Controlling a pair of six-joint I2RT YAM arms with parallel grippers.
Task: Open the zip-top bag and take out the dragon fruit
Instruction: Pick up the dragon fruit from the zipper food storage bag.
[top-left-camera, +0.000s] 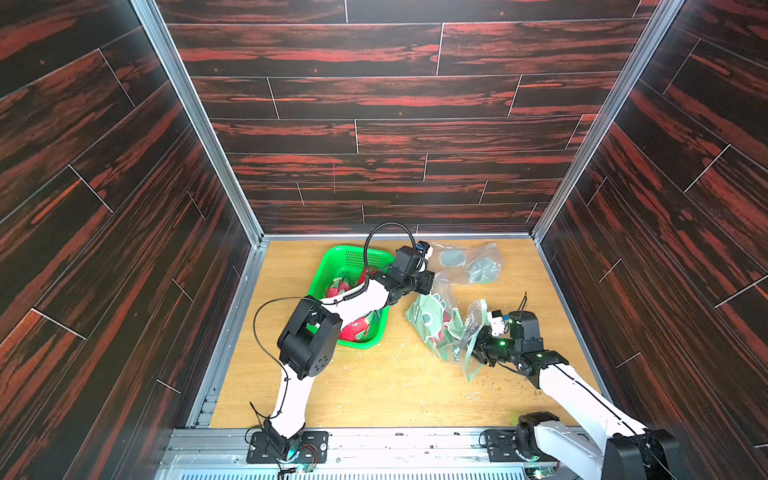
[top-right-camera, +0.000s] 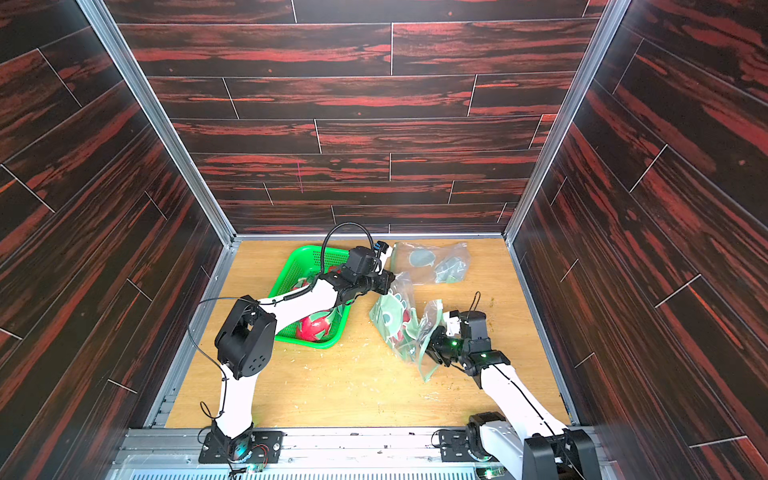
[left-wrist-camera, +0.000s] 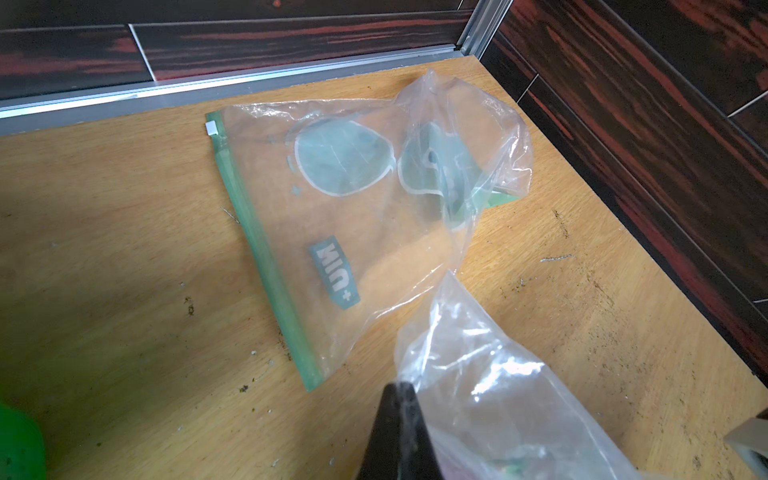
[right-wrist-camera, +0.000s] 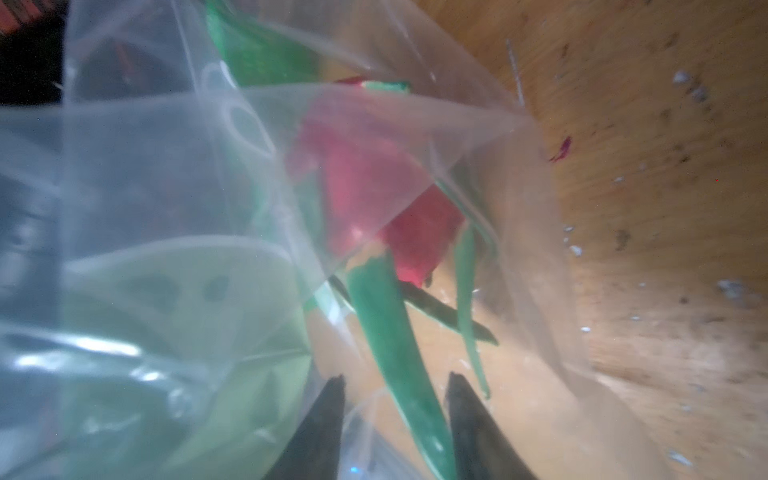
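The zip-top bag (top-left-camera: 434, 328) (top-right-camera: 397, 322) stands crumpled on the wooden table, right of centre, printed with green shapes. My left gripper (top-left-camera: 428, 286) (left-wrist-camera: 399, 388) is shut on a fold of its clear plastic (left-wrist-camera: 478, 374) at the far upper end. A red dragon fruit (right-wrist-camera: 374, 187) with green scales lies inside the bag. My right gripper (top-left-camera: 473, 345) (right-wrist-camera: 397, 380) reaches into the bag's near mouth, open, with one long green scale (right-wrist-camera: 390, 332) lying between its fingers. Three more dragon fruits (top-left-camera: 355, 328) (top-right-camera: 313, 326) sit in the basket, partly hidden by my left arm.
The green perforated basket (top-left-camera: 353, 257) (top-right-camera: 307, 259) stands at the back left of the table. A second, flat zip-top bag (top-left-camera: 469, 262) (left-wrist-camera: 332, 199) lies by the back wall. Crumbs dot the table. Dark walls close in on three sides.
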